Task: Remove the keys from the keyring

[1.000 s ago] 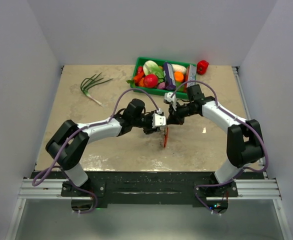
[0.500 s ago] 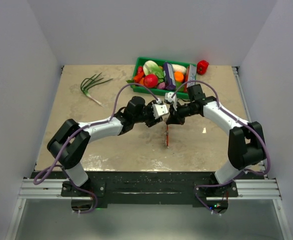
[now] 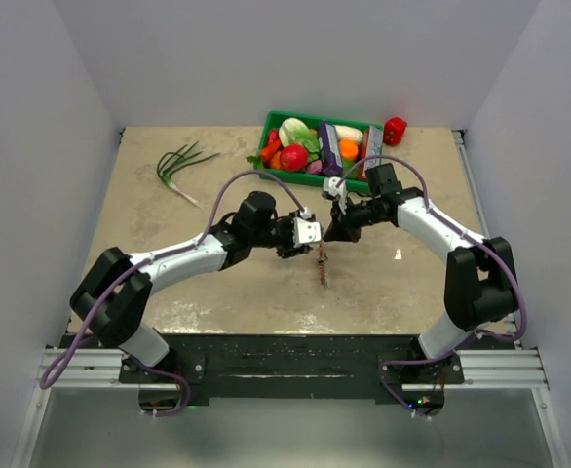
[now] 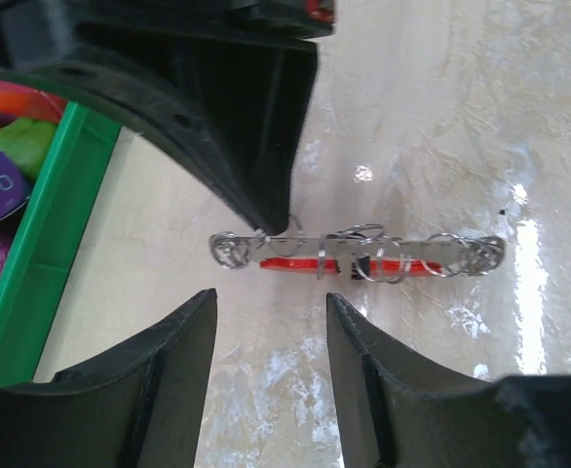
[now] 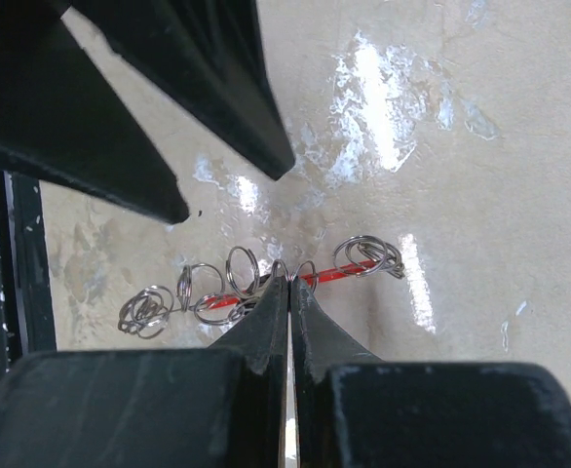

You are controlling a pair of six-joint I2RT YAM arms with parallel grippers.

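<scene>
The right hand (image 5: pixel 289 285) is clenched, its 2 black wedge-shaped fingers pressed flat together with their tips pinching the keyring (image 4: pixel 354 252). The keyring is a short chain of thin, silvery wire loops strung in a line, glinting where the light catches them. A narrow, glossy red plastic tag (image 4: pixel 300 263) runs along behind the loops. In the overhead view the bunch trails from the right hand's tips toward the near edge. Whether its far end touches the worktop (image 3: pixel 217 292) cannot be told.

The left hand (image 4: pixel 271 297) faces the right hand tip to tip and is released. Its 2 matte black, rounded fingers stand apart with nothing between them, and the chain lies just beyond their tips.

The worktop is a mottled beige, stone-like surface with shiny patches. Beyond both hands sits a green plastic tray (image 4: pixel 32 244) with straight walls, filled with toy vegetables. A bunch of green spring onions (image 3: pixel 180 166) lies well off to the left hand's outer side.
</scene>
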